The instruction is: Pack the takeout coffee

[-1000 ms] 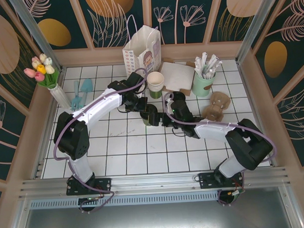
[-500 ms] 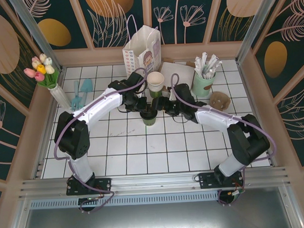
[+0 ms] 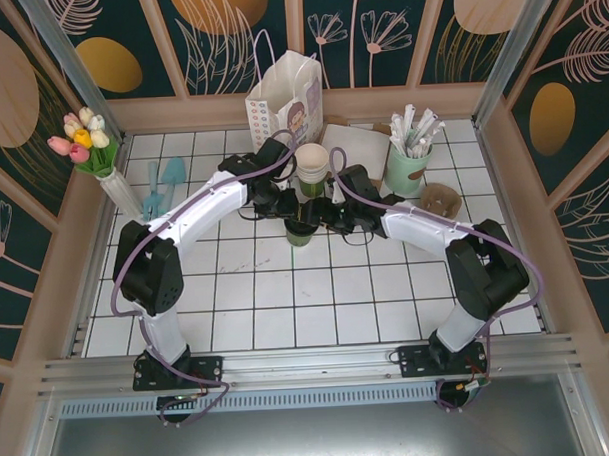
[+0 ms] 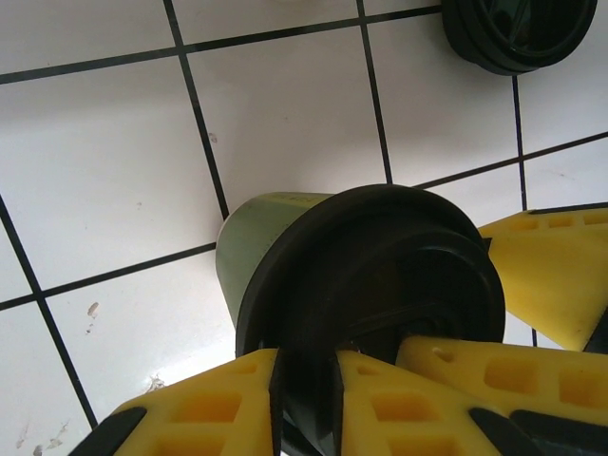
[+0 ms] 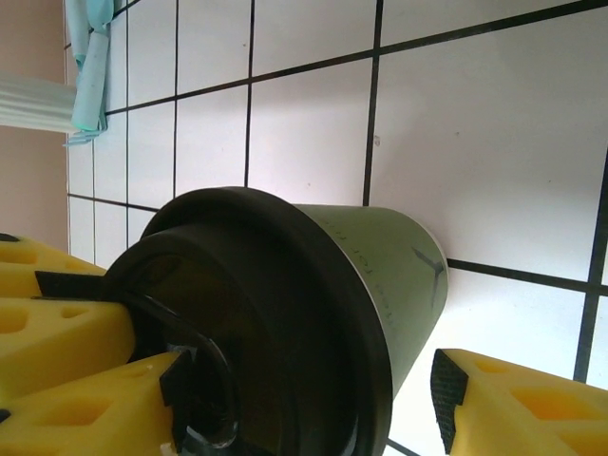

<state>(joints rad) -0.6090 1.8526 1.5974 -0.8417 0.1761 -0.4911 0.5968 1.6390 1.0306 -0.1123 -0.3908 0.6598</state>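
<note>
We identify a white tiled surface (image 3: 287, 299). The takeout coffee (image 3: 300, 234) stands upright at centre. A paper bag (image 3: 280, 104), cream cups (image 3: 311, 166) and straw cup (image 3: 407, 167) stand toward the far edge, and a flower vase (image 3: 118, 189) at far left.

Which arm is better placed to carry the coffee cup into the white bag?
Left, probably: the left hand pinches the lid of the takeout coffee, while the right hand is part open around the lid, not holding it.
</note>
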